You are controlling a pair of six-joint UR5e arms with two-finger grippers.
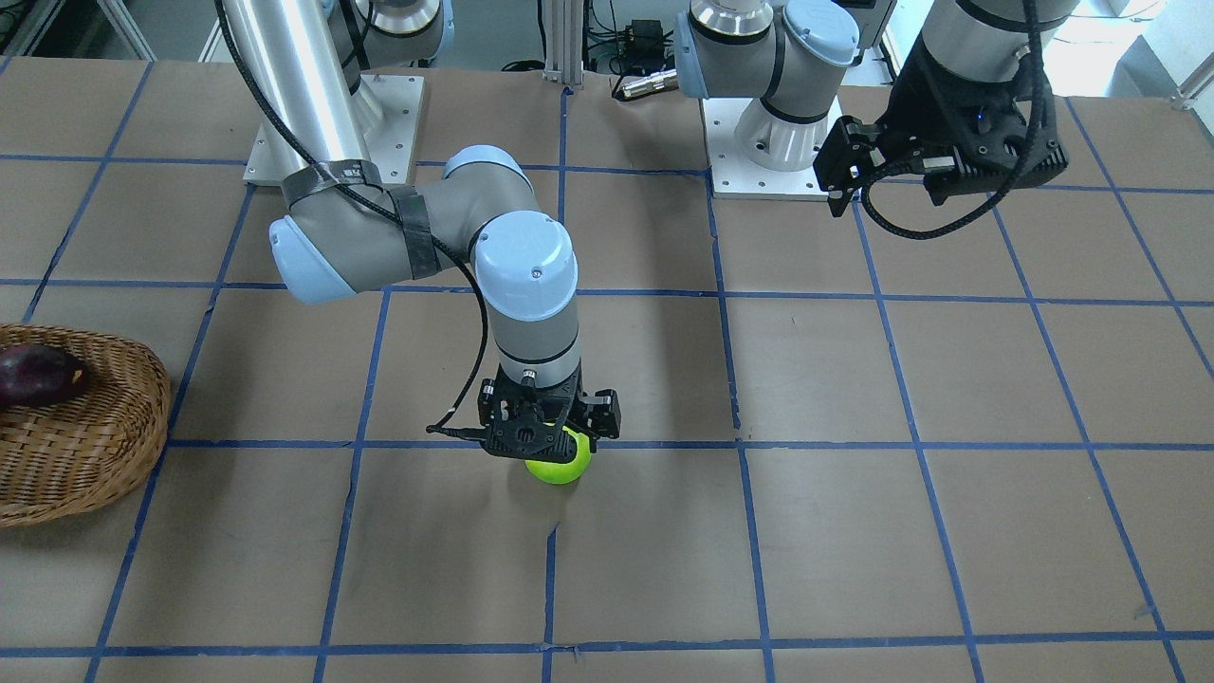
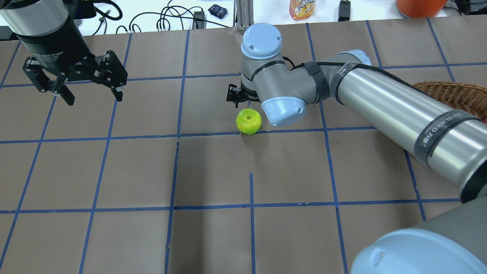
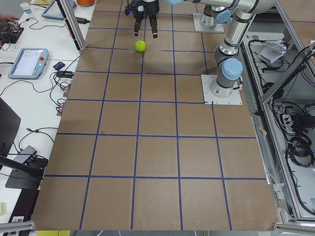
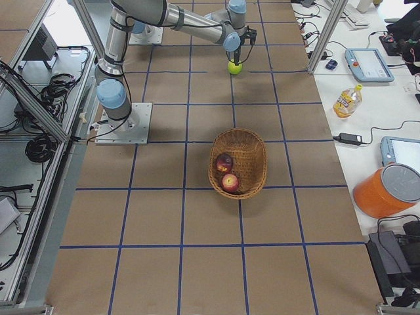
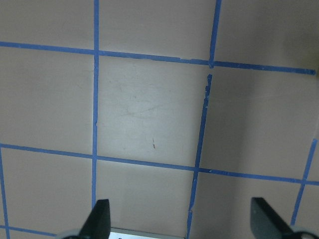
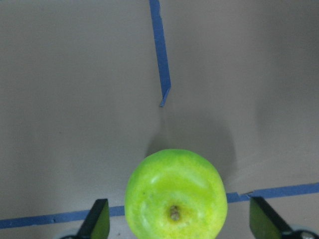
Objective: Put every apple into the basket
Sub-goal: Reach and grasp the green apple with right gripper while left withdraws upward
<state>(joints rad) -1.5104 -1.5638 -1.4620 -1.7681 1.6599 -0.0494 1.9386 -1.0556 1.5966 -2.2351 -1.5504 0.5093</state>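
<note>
"On the tabletop (image 2: 213,171), where is the green apple (image 2: 248,121) sitting?"

"In the overhead view it is resting just toward 12 o'clock from the middle, stem up, touching a blue tape line (image 2: 213,134)."

"Are the right jaws gripping it?"

"No. They are hanging spread wide over it. In the right wrist view one finger is showing at each side of the apple with a clear gap, so nothing is pinching it."

"And the left jaws?"

"They are hovering spread too, holding nothing, out toward 10 o'clock in the overhead view and well apart from the apple."

"Where is the basket (image 4: 252,157) lying?"

"At the 3 o'clock edge of the overhead view, mostly hidden behind the right arm (image 2: 380,102). In the right-side view it is lying near the middle of the tabletop, well apart from the green apple. It is holding the maroon apple (image 4: 224,161) and the red apple (image 4: 230,182), the red one sitting just beside the maroon one at its 6 o'clock."
</note>
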